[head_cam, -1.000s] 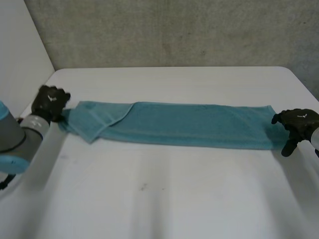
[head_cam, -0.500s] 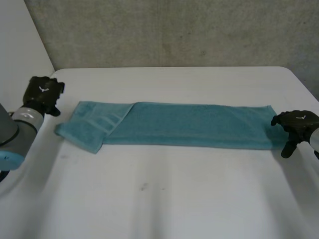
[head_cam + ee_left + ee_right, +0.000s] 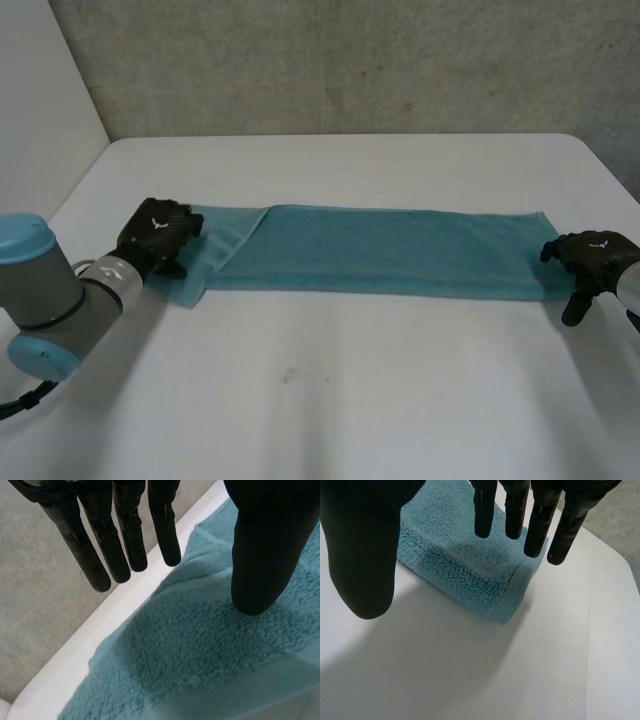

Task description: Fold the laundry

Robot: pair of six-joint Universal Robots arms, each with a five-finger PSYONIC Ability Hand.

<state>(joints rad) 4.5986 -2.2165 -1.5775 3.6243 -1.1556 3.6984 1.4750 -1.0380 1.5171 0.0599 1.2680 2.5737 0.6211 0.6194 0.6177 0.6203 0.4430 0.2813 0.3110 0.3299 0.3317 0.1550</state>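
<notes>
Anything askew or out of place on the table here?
Yes: the teal towel's end under the open left hand is skewed. A flap there lies folded over on a diagonal, so that end is not square. The end at the open right hand looks neat.

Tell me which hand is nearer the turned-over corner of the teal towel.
Left. The left hand is open over that turned-over corner; the right hand is open at the opposite end of the towel, far from it.
</notes>
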